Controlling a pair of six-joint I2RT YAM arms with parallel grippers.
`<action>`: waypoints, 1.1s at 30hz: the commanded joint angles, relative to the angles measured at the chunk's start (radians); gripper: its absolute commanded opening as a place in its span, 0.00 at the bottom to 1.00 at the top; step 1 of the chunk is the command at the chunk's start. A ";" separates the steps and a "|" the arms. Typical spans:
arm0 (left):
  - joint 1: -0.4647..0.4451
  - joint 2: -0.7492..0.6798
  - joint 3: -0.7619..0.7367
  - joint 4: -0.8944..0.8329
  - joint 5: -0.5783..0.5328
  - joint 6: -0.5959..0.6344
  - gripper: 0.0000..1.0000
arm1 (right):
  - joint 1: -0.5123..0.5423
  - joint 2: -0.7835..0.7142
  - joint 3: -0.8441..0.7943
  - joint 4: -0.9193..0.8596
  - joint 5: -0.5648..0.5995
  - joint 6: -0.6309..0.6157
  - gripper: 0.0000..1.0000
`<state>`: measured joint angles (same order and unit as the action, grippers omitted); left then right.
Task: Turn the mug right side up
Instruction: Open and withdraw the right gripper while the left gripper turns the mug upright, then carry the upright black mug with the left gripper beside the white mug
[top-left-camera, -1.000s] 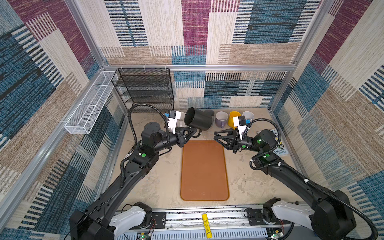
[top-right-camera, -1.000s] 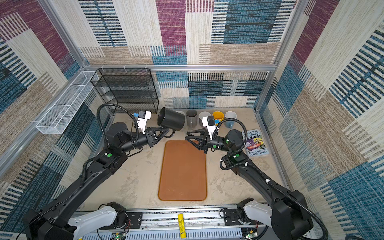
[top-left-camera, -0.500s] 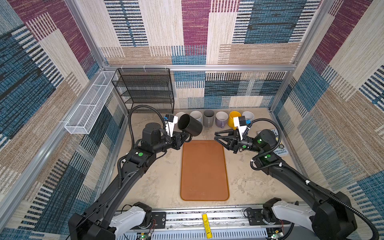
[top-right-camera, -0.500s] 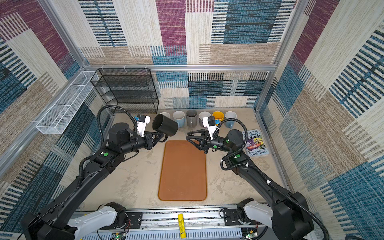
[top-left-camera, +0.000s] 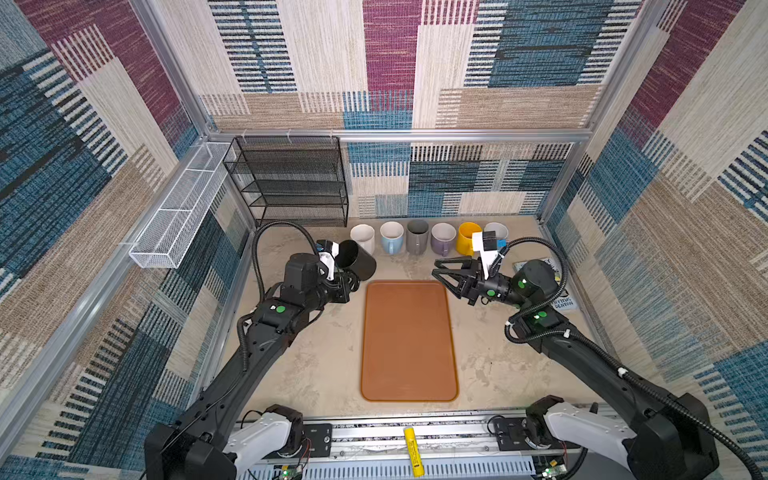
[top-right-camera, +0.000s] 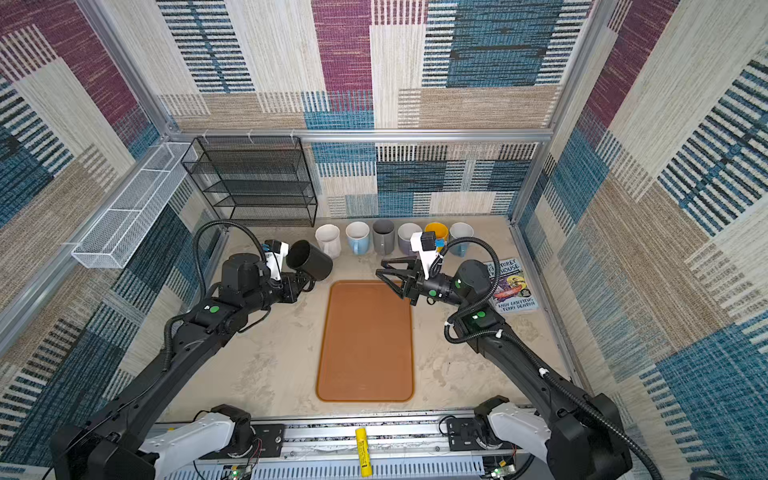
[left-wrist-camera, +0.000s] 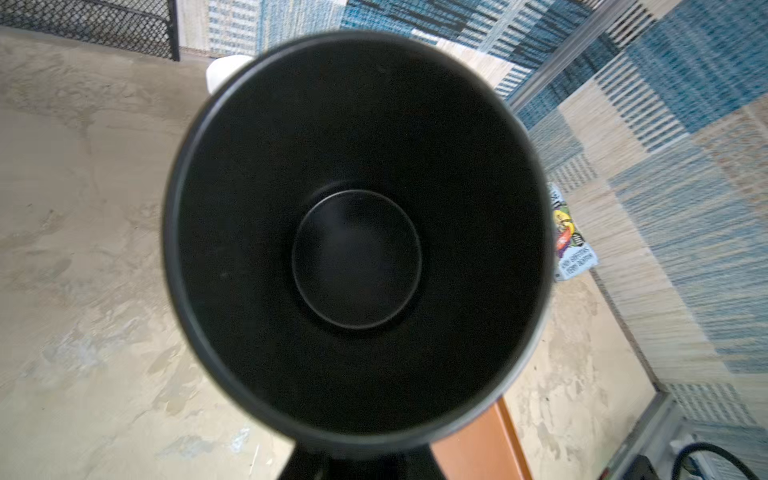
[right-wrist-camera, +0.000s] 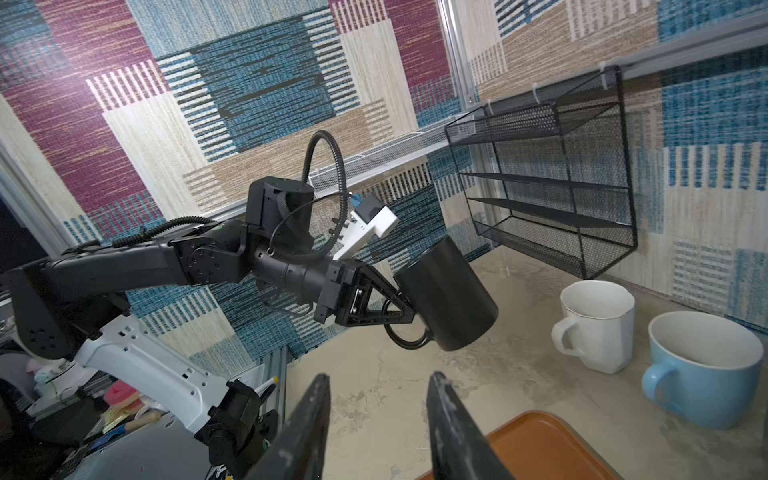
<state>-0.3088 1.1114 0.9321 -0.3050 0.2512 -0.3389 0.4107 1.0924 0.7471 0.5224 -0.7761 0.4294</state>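
My left gripper (top-left-camera: 350, 281) is shut on the handle of a black mug (top-left-camera: 358, 261). The mug hangs tilted well above the table, left of the tray's far corner. In both top views its mouth (top-right-camera: 300, 254) faces up and back toward the left arm. The left wrist view looks straight into the mug (left-wrist-camera: 356, 257), which hides the jaws there. The right wrist view shows the left gripper (right-wrist-camera: 405, 308) pinching the handle ring under the mug (right-wrist-camera: 451, 293). My right gripper (top-left-camera: 436, 269) (right-wrist-camera: 379, 378) hovers open and empty over the tray's far right corner, pointing at the mug.
Several upright mugs line the back wall, from a white mug (top-left-camera: 362, 237) to a yellow mug (top-left-camera: 468, 237). An orange tray (top-left-camera: 409, 340) lies mid-table. A black wire rack (top-left-camera: 291, 183) stands back left, a white mesh basket (top-left-camera: 178, 224) hangs on the left wall, and a book (top-right-camera: 512, 286) lies right.
The left arm has drawn the black mug down and to the left, away from the mug row, and turned its mouth further upward. The right arm has stayed in place.
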 joint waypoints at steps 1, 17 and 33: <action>0.014 0.018 -0.009 0.073 -0.067 0.037 0.00 | -0.003 -0.014 -0.003 -0.044 0.095 -0.016 0.43; 0.092 0.209 0.021 0.120 -0.234 0.108 0.00 | -0.007 -0.082 -0.024 -0.138 0.231 -0.082 0.44; 0.121 0.483 0.116 0.268 -0.377 0.104 0.00 | -0.010 -0.133 -0.039 -0.212 0.256 -0.123 0.44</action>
<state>-0.1917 1.5719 1.0203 -0.1623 -0.0738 -0.2443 0.4026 0.9661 0.7097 0.3176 -0.5308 0.3138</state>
